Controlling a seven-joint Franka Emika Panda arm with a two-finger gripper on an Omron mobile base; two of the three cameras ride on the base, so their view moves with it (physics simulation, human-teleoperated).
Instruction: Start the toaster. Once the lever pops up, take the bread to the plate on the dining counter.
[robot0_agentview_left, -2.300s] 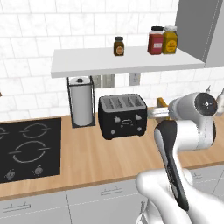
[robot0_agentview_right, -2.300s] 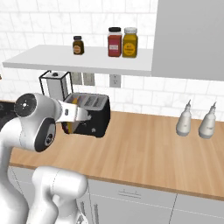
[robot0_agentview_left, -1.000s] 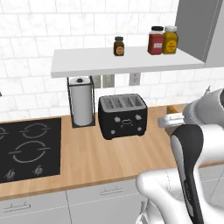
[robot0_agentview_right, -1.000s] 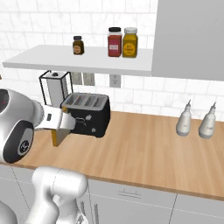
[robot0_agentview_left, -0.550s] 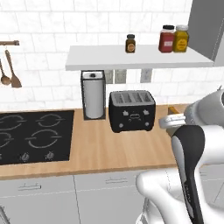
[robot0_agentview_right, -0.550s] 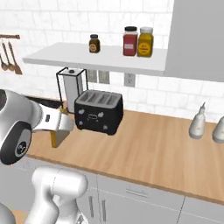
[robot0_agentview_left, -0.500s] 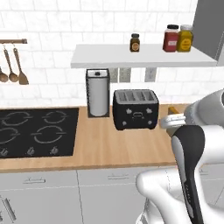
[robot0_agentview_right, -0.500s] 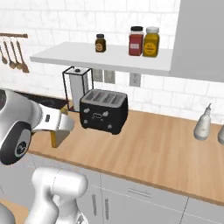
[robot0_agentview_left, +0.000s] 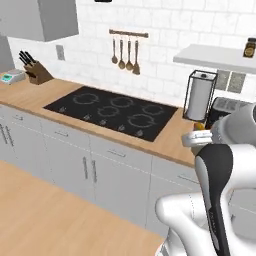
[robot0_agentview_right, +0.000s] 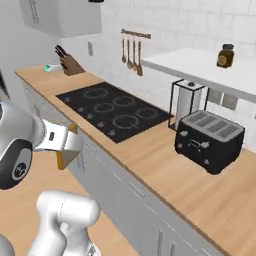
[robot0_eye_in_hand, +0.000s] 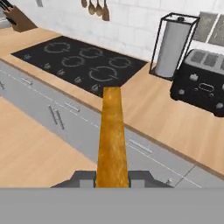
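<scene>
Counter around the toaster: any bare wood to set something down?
Yes: in front of the toaster towards the counter edge, and left of it up to the hob. Behind it is tight: the paper towel holder stands close.

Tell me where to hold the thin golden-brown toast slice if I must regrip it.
Pinch the thin golden-brown toast slice at one end, coming end-on, across its flat faces, as the gripper does now: it is thin enough for the jaws, and its length sticks clear ahead.
</scene>
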